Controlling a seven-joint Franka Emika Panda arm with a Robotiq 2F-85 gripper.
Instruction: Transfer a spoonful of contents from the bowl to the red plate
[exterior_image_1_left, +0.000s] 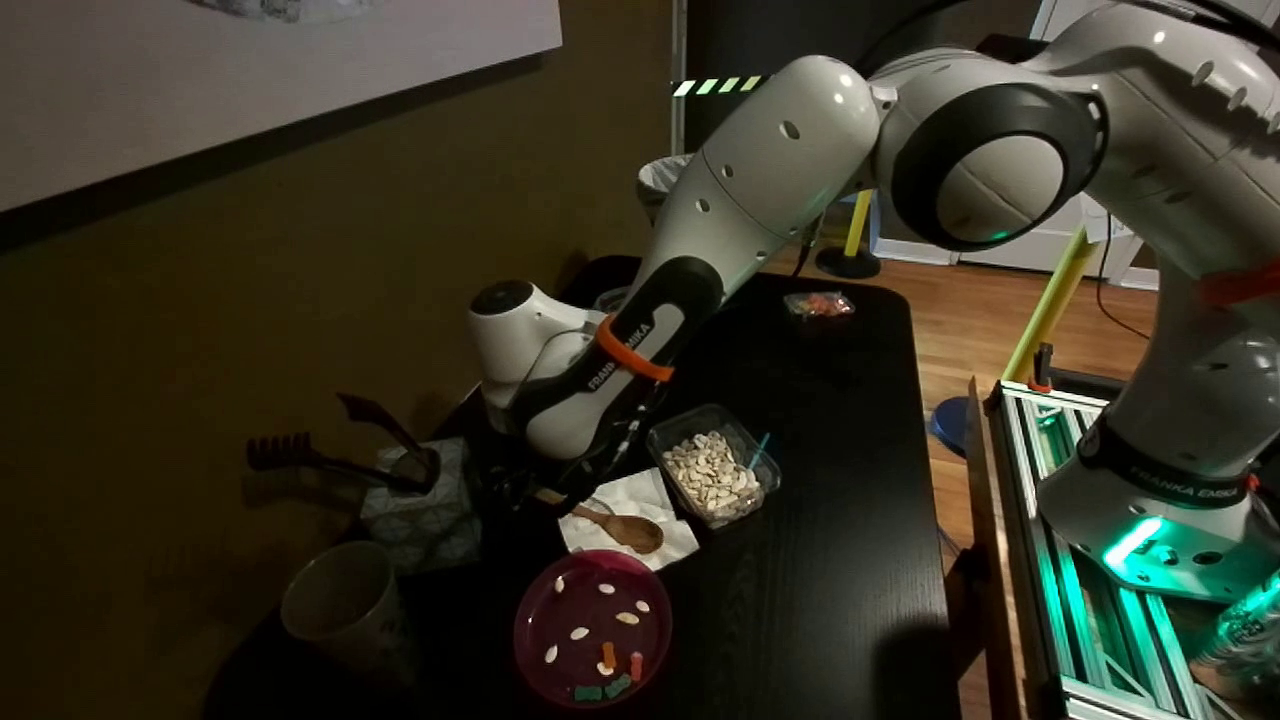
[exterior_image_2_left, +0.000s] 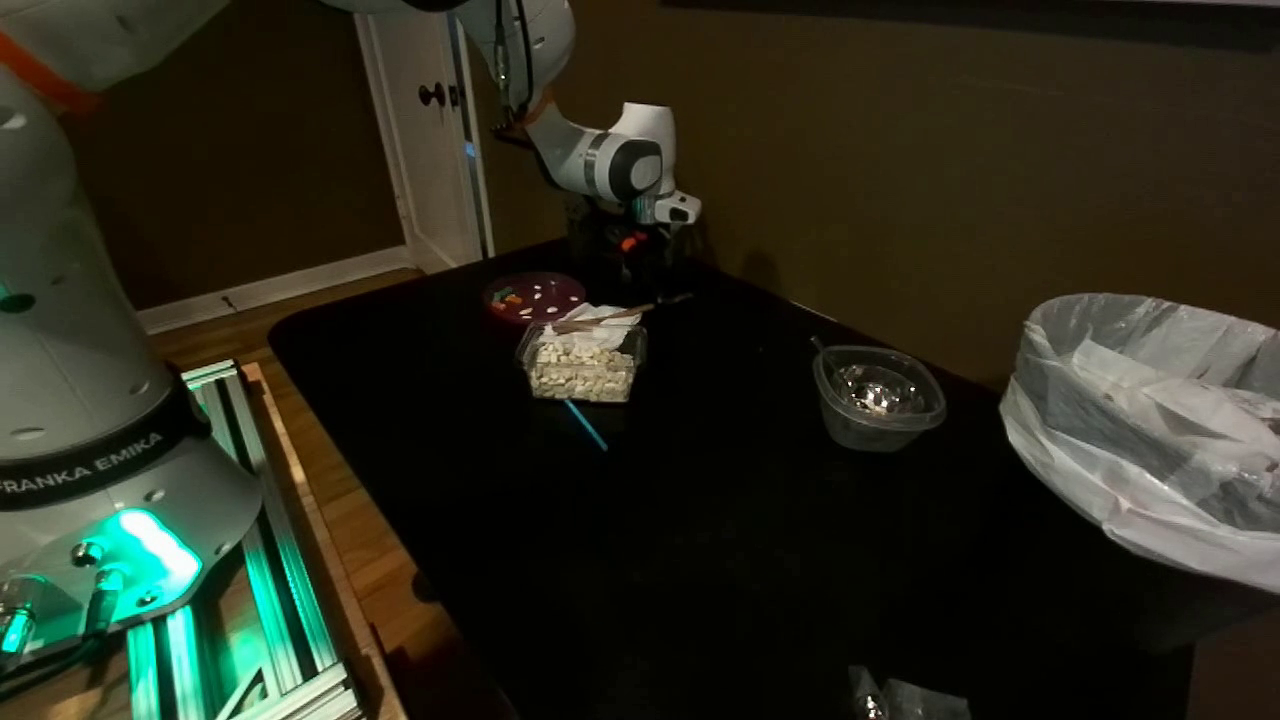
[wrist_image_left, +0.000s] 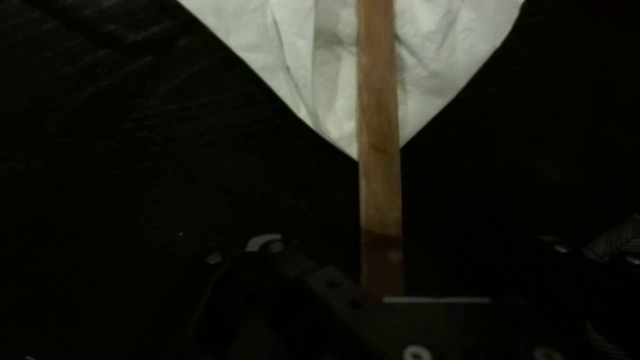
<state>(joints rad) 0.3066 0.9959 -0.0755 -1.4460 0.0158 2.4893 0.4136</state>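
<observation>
One black surface (exterior_image_1_left: 840, 570) between brown wall (exterior_image_1_left: 200, 360) and wooden floor (exterior_image_1_left: 955, 335)
The clear bowl (exterior_image_1_left: 738, 430) of pale, seed-like pieces (exterior_image_1_left: 710, 475) is set mid-surface, with a broad stretch between it and the edge on the robot base's (exterior_image_1_left: 1090, 510) side. The wall-side edge is crowded by a patterned box (exterior_image_1_left: 425, 520) and cup (exterior_image_1_left: 340, 600). The red plate (exterior_image_1_left: 550, 620), dotted with pale and coloured pieces, is placed near the end; between plate and bowl, a wooden spoon (exterior_image_1_left: 634, 533) is laid across a white napkin (exterior_image_1_left: 660, 505). The spoon's handle (wrist_image_left: 380, 150) is straddled by the end effector (wrist_image_left: 407, 250), jaws spread wide.
</observation>
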